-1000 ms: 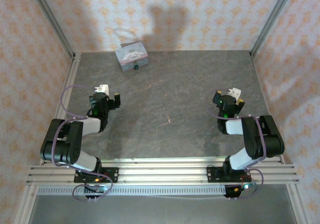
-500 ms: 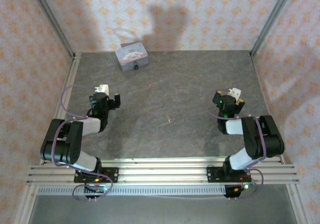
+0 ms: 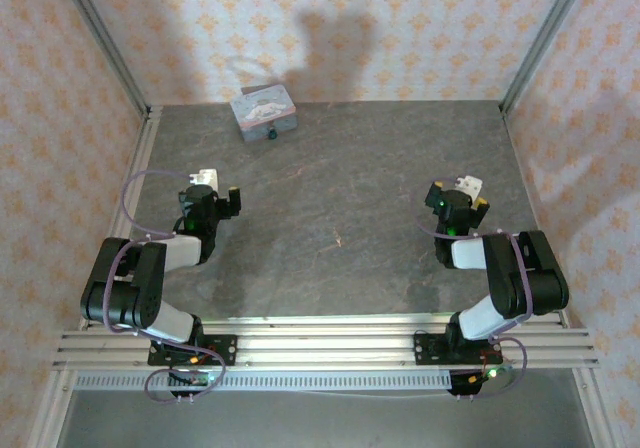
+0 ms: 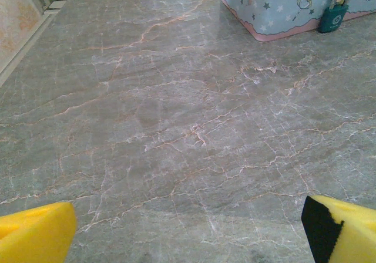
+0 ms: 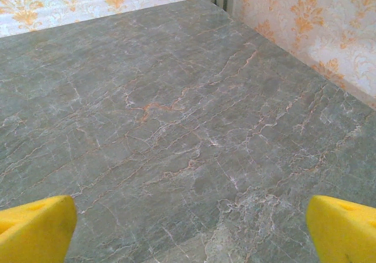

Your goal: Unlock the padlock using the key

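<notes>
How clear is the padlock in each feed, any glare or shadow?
Left wrist: padlock fairly sharp, evenly lit, near the top edge. Top external: just a tiny dark speck in front of the tin; broad shadows on the back wall.

A pale-blue tin [image 3: 264,112] with a cartoon lid and a pink bottom edge sits left of centre on the grey, veined worktop [image 3: 340,198], close to the back wall. Peach wallpaper [image 3: 300,28] with orange floral motifs lines three sides. Metal posts [image 3: 108,43] stand in the far corners. A ribbed aluminium rail [image 3: 330,340] runs along the near edge.
</notes>
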### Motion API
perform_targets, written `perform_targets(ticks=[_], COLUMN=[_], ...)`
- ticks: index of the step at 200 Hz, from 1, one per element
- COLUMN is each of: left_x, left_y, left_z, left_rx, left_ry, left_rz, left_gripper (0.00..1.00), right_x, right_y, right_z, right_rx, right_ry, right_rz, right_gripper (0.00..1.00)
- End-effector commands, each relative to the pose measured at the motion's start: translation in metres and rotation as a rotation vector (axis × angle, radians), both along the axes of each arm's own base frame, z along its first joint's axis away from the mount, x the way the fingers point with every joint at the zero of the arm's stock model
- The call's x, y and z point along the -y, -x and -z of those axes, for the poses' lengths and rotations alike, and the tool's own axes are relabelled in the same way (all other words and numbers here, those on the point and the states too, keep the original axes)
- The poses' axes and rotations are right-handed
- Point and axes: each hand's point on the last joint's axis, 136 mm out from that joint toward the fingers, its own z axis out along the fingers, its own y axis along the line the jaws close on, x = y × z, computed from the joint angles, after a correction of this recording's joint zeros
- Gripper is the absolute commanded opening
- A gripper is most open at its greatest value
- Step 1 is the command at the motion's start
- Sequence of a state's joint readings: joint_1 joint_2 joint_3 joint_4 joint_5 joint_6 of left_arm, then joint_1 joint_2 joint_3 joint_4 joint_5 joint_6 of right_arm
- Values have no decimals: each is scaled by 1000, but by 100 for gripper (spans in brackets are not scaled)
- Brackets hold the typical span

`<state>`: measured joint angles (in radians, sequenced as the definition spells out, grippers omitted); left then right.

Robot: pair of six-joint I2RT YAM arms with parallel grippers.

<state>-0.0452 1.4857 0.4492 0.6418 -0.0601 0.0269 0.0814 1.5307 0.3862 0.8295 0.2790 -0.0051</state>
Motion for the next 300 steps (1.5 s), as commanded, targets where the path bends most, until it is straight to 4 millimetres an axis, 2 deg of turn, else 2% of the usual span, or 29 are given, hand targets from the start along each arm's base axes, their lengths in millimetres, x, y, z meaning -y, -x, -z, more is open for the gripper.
perform_targets(ticks=[1,33,48,66,88,99,115,135,150,154,159,162,173,174,175,176,177,178,183,203,219,239,265,300], left_x=[-2,-1,3,2,2,3,4,8,11,12,13,14,20,20,21,22,21,22,23,23,23,23,26,42], left_y=[-7,-7,-11,-19,-33,-45,-68,-107,-140,-151,-161,-167,-194,-196,-198,-200,-202,-205,-215,-243,-257,-258,-246,-214], left_z=[-13,-13,-21,-39,-71,-89,-102,-105,-106,-97,-98,-87,-79,-84,-81,-70,-77,-70,-66,-49,-35,-17,3,27], left_rx=[42,44,-8,-100,-97,-95,-127,-185,-227,-255,-262,-288,-308,-299,-304,-326,-313,-322,-328,-343,-351,-379,-436,-536], left_ry=[5,5,6,20,115,171,236,302,348,360,382,395,454,461,467,470,477,481,502,544,570,588,587,602], left_rz=[-10,-7,14,-8,-65,-100,-148,-189,-211,-215,-215,-217,-203,-200,-199,-201,-198,-197,-194,-193,-190,-198,-193,-143], left_gripper=[100,100,100,100,100,100,100,100,100,100,100,100,99,99,99,99,99,98,98,94,91,85,76,50], right_x=[1,2,1,-7,-16,-16,-25,-41,-62,-68,-76,-81,-103,-105,-107,-108,-109,-112,-121,-152,-170,-184,-193,-199], right_y=[-3,-3,-3,-9,-21,-28,-40,-56,-72,-76,-81,-84,-94,-95,-96,-97,-98,-98,-101,-111,-116,-118,-117,-110], right_z=[-6,-6,-7,-18,-40,-57,-78,-94,-100,-100,-101,-102,-100,-100,-100,-100,-100,-99,-98,-91,-83,-74,-66,-64], right_rx=[14,14,19,-10,-110,-115,-111,-117,-144,-154,-168,-174,-205,-208,-210,-213,-214,-218,-231,-268,-292,-318,-341,-356], right_ry=[0,0,3,9,30,-14,-145,-273,-324,-331,-338,-344,-364,-364,-365,-366,-368,-368,-372,-371,-366,-364,-374,-412], right_rz=[0,2,-3,-55,-87,-41,-30,-16,-44,-50,-62,-69,-113,-116,-120,-124,-125,-131,-147,-199,-226,-249,-258,-258], right_gripper=[100,100,100,100,100,100,100,99,98,98,98,98,97,97,97,97,97,97,97,97,97,97,97,97])
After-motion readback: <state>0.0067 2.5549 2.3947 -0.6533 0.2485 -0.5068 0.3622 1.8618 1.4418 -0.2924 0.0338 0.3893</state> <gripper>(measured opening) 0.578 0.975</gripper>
